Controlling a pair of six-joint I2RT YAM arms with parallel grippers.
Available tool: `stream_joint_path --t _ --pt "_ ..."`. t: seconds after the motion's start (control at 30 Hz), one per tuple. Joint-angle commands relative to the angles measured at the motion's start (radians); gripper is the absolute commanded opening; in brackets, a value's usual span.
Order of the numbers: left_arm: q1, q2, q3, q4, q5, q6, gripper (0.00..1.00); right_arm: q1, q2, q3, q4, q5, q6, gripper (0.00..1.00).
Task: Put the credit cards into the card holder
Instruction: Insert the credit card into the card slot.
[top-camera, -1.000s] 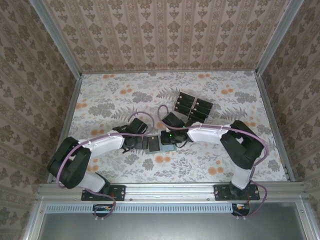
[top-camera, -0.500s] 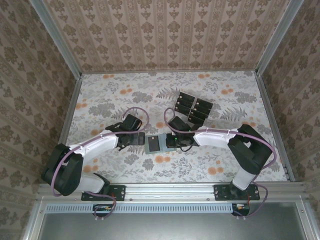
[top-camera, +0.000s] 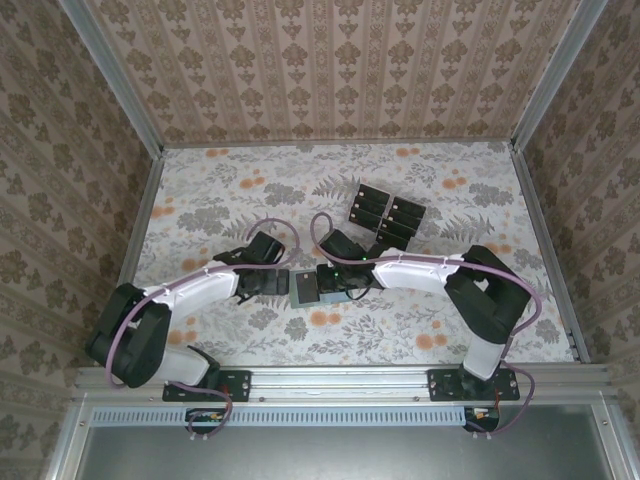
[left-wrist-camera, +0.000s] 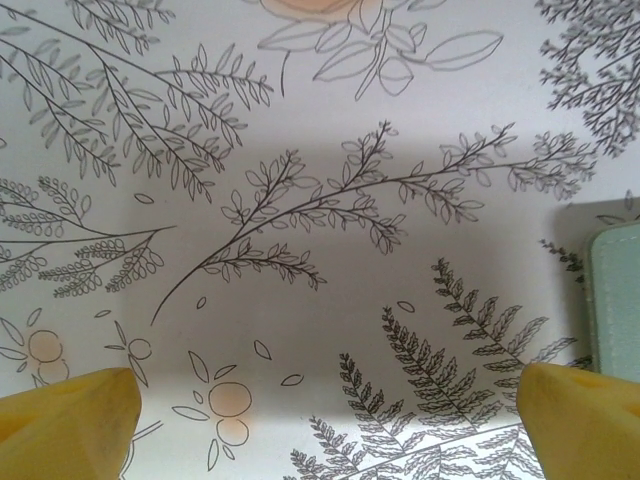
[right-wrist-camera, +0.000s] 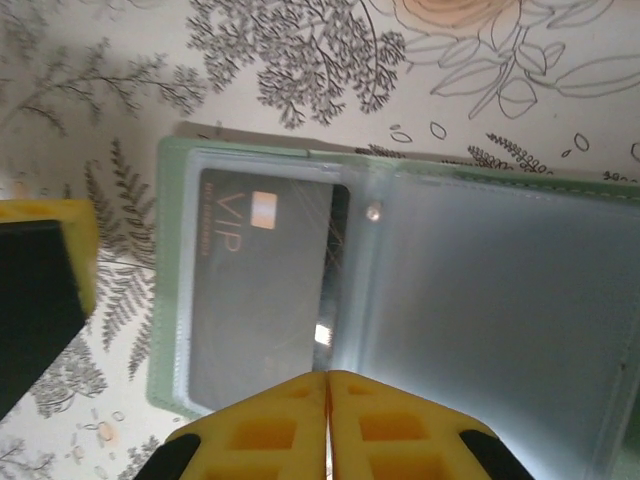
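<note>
The sage green card holder (right-wrist-camera: 400, 300) (top-camera: 302, 288) lies open on the floral table, between the two grippers. One black credit card (right-wrist-camera: 262, 300) marked VIP sits under the clear sleeve of its left pocket. My right gripper (right-wrist-camera: 327, 385) is shut, its yellow fingertips pressed together over the holder's near edge beside that card (top-camera: 325, 282). My left gripper (left-wrist-camera: 325, 430) stands wide open just left of the holder (left-wrist-camera: 615, 300), with only tablecloth between its fingers (top-camera: 270, 283). Several more black credit cards (top-camera: 386, 215) lie grouped behind the right arm.
A yellow finger of the left gripper (right-wrist-camera: 45, 255) shows beside the holder's left edge. Metal rails (top-camera: 140, 230) and patterned walls bound the table on three sides. The arm bases (top-camera: 300, 385) stand on the near rail.
My left gripper drew back to the left, off the holder, and stayed open. My right gripper slid right, then came back left over the holder, still shut.
</note>
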Motion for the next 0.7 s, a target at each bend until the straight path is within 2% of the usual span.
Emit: stream_joint_path --t 0.0,0.4,0.67 --pt "-0.009 0.02 -0.011 -0.005 -0.014 0.017 1.0 0.005 0.036 0.026 -0.005 -0.005 -0.014 0.11" --pt "-0.031 0.063 -0.011 0.008 -0.026 -0.009 1.0 0.007 0.085 0.031 0.014 -0.032 -0.013 0.1" --pt "-0.034 0.067 -0.017 0.01 -0.028 -0.019 1.0 0.006 0.024 0.015 0.002 -0.015 -0.013 0.09"
